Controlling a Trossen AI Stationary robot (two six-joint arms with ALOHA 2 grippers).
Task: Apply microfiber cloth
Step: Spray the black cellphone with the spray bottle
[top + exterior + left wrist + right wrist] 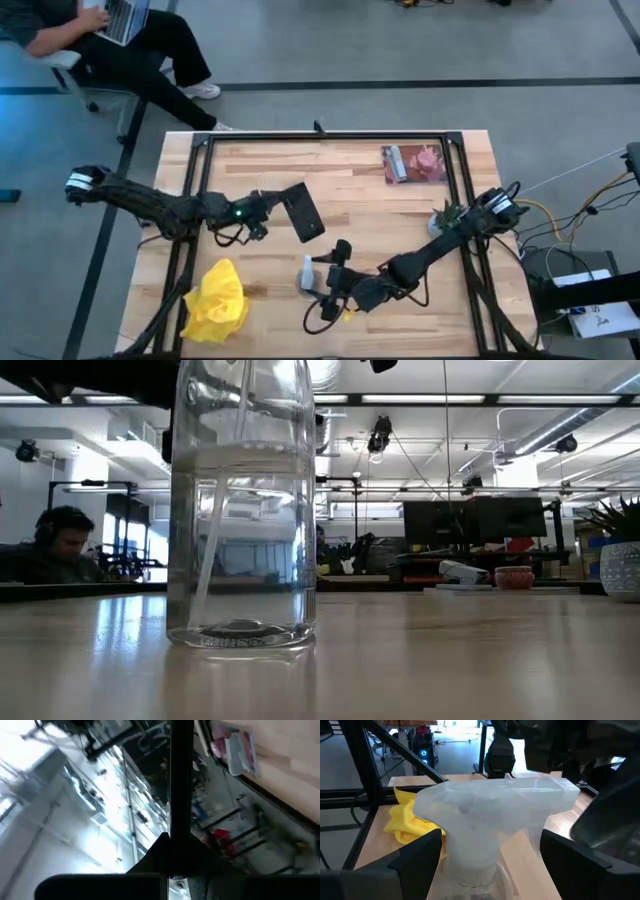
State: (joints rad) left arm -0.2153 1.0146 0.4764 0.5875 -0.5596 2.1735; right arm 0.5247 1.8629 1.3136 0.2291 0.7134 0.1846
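Observation:
The yellow microfiber cloth [215, 303] lies crumpled on the table's near left corner, also in the right wrist view [412, 817]; no gripper touches it. My left gripper [268, 214] is shut on a black phone [304, 212] at the table's middle. A clear spray bottle [308, 272] stands upright on its base on the table [240, 510]. My right gripper [492, 865] is open, one finger on either side of the bottle's neck below its head [495, 805]; I see a gap on at least one side. My left gripper pinches the black phone between its two fingers at the end nearest the arm [175, 867], coming level from the table's left. The wrist view shows the phone edge-on [181, 780], reaching away from the fingers. Whether it is clear of the table does not show.
A pink packet [415, 163] lies at the far right and a small potted plant [450, 213] stands by the right edge. Black frame rails [330, 138] run along the table's far and side edges. A person [120, 40] sits beyond the far left corner.

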